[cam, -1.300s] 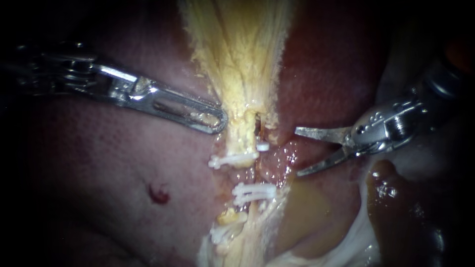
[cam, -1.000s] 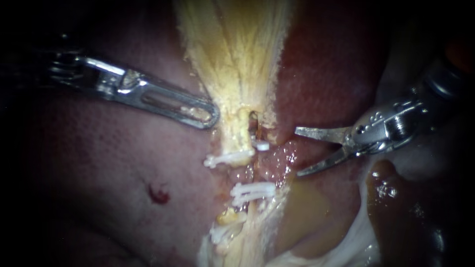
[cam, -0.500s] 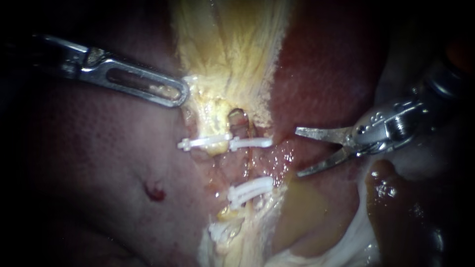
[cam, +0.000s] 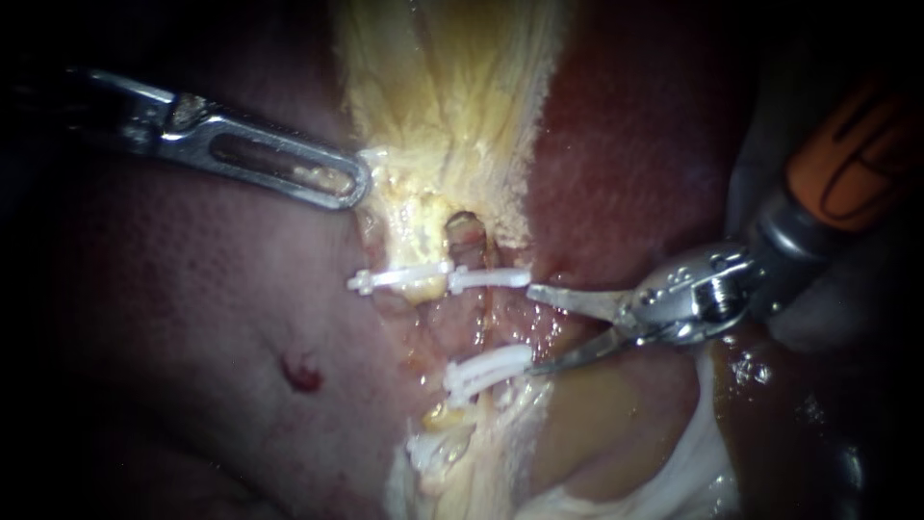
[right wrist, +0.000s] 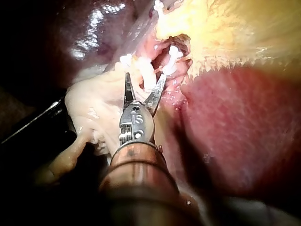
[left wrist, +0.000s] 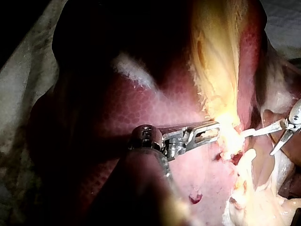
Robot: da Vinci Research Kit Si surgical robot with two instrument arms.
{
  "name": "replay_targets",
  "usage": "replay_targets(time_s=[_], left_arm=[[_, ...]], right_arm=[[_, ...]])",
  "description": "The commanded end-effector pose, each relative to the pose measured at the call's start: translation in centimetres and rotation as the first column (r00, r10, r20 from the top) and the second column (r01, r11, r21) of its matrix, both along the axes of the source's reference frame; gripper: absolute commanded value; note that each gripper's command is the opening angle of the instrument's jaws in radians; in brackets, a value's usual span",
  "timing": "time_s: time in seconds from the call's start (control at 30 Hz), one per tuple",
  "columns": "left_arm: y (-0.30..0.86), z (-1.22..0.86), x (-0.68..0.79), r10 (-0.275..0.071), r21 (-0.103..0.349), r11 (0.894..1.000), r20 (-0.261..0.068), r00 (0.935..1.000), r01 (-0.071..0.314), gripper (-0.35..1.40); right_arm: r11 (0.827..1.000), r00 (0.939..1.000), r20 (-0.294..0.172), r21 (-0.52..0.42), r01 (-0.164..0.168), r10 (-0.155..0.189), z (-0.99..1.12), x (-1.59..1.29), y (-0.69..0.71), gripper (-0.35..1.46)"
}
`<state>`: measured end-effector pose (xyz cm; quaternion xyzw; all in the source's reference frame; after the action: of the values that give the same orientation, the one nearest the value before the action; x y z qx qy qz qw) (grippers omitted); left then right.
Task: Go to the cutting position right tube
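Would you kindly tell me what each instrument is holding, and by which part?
My left instrument grips the pale yellow fibrous tissue at its edge above the white clips; my right instrument, blades open, holds nothing.

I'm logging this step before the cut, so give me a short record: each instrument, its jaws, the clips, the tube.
left instrument: jaws shut on yellow tissue, over the liver
right instrument: blades open, tips beside the right tube, not around it
upper clip: across the right tube, near the upper blade tip
lower clip: near the lower blade tip
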<state>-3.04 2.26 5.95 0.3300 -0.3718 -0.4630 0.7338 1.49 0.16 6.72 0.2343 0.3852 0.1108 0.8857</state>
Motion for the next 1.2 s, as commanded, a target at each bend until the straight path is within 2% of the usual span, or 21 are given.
replay_targets(time_s=[0.03, 0.43, 0.77, 0.87, 0.93, 1.0, 1.07, 1.2], left_arm=[[0.00, 0.00, 0.00, -0.001, 0.000, 1.000, -0.001, 1.0000, 0.001, -0.35], [-0.02, 0.01, -0.02, -0.005, -0.003, 1.000, -0.003, 1.0000, 0.005, -0.35], [-0.02, 0.01, -0.02, -0.005, -0.003, 1.000, -0.003, 1.0000, 0.005, -0.35], [-0.02, 0.01, -0.02, -0.005, -0.003, 1.000, -0.003, 1.0000, 0.005, -0.35], [-0.02, 0.01, -0.02, -0.005, -0.003, 1.000, -0.003, 1.0000, 0.005, -0.35], [-0.02, 0.01, -0.02, -0.005, -0.003, 1.000, -0.003, 1.0000, 0.005, -0.35], [-0.02, 0.01, -0.02, -0.005, -0.003, 1.000, -0.003, 1.0000, 0.005, -0.35], [-0.02, 0.02, -0.02, -0.005, -0.003, 1.000, -0.004, 1.0000, 0.005, -0.35]], right_arm=[[1.000, 1.0000, 0.001, 0.008, 0.000, 0.000, 0.05, 0.02, 0.00, 1.44], [0.995, 0.9999, -0.008, 0.097, 0.012, -0.011, 0.48, 0.26, -0.04, 1.44], [0.989, 0.9977, -0.060, 0.141, 0.038, -0.030, 0.66, 0.42, -0.05, 1.44], [0.987, 0.9945, -0.098, 0.153, 0.053, -0.038, 0.68, 0.44, -0.04, 1.44], [0.984, 0.9883, -0.144, 0.163, 0.072, -0.048, 0.69, 0.46, -0.03, 1.44], [0.979, 0.9774, -0.203, 0.178, 0.095, -0.058, 0.68, 0.47, -0.03, 1.44], [0.973, 0.9684, -0.242, 0.202, 0.111, -0.060, 0.69, 0.47, -0.03, 1.44], [0.958, 0.9485, -0.301, 0.230, 0.173, -0.099, 0.70, 0.48, -0.04, 1.39]])
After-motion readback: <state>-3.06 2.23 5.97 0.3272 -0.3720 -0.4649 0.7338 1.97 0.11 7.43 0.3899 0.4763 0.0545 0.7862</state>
